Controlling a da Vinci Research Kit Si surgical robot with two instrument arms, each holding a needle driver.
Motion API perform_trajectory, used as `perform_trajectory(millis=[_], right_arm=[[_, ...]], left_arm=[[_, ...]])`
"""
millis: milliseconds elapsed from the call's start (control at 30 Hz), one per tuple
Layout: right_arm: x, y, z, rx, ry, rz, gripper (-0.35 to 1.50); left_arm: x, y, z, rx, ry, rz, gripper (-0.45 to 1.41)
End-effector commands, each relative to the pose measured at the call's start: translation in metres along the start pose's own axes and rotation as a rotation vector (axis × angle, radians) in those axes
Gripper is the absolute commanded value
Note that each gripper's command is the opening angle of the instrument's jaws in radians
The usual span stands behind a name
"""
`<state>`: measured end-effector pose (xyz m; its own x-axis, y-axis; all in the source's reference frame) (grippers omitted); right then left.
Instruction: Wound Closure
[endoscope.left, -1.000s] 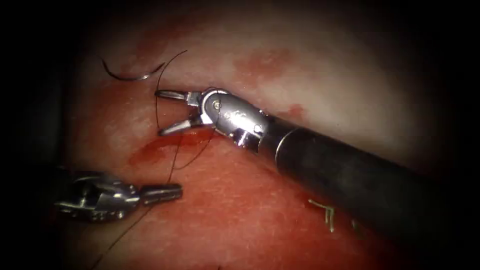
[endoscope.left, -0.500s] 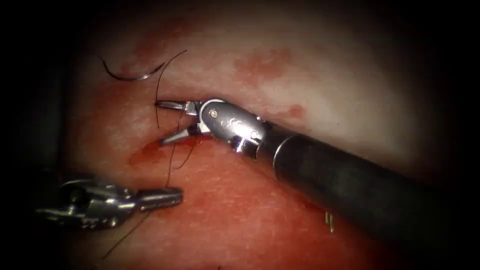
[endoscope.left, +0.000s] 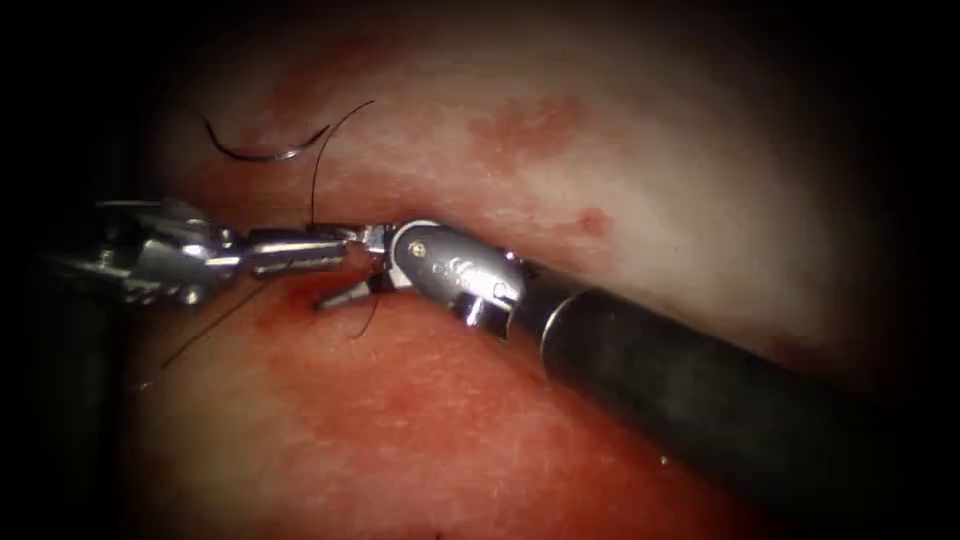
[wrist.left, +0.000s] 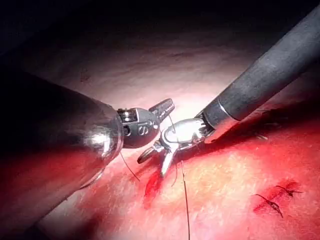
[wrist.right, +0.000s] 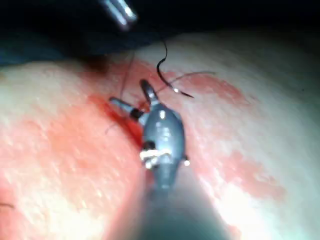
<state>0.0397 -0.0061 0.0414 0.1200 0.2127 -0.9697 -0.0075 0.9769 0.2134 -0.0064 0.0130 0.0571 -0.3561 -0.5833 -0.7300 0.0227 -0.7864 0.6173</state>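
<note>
One thin curved dark steel needle (endoscope.left: 262, 150) lies free on the pale and red pork tissue (endoscope.left: 640, 170), at about ten o'clock from the cut (endoscope.left: 300, 300), held by neither tool. One black thread (endoscope.left: 318, 170) runs from it down to the two tools. The silver left tool (endoscope.left: 335, 240) has its jaws together on the thread. The silver right tool (endoscope.left: 335, 265), with the left tool's tip over the base of its jaws, has jaws apart, empty, over red fluid (endoscope.left: 290, 300).

no legible text, labels, numbers, signs anywhere
</note>
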Motion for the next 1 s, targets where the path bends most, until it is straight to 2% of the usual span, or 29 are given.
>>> perform_trajectory(millis=[33, 300, 333, 567, 1000], right_arm=[[-0.0002, 0.0003, 0.0006, 0.003, 0.004, -0.002, 1.26], [0.0000, -0.0005, 0.0006, 0.038, 0.030, -0.001, 1.28], [0.0002, -0.0007, 0.0005, 0.052, 0.039, 0.004, 1.26], [0.0004, -0.0010, 0.0006, 0.082, 0.068, 0.028, 1.18], [0.0002, -0.0007, 0.0006, 0.091, 0.201, 0.097, 1.13]], left_arm=[[-0.0011, -0.0002, 0.0005, -0.006, -0.001, 0.011, -0.45], [-0.0074, 0.0001, 0.0010, -0.022, -0.041, 0.039, -0.45], [-0.0088, 0.0005, 0.0014, -0.025, -0.055, 0.041, -0.45], [-0.0109, 0.0018, 0.0021, -0.021, -0.070, 0.050, -0.45], [-0.0146, 0.0045, 0.0039, 0.020, -0.087, 0.040, -0.45]])
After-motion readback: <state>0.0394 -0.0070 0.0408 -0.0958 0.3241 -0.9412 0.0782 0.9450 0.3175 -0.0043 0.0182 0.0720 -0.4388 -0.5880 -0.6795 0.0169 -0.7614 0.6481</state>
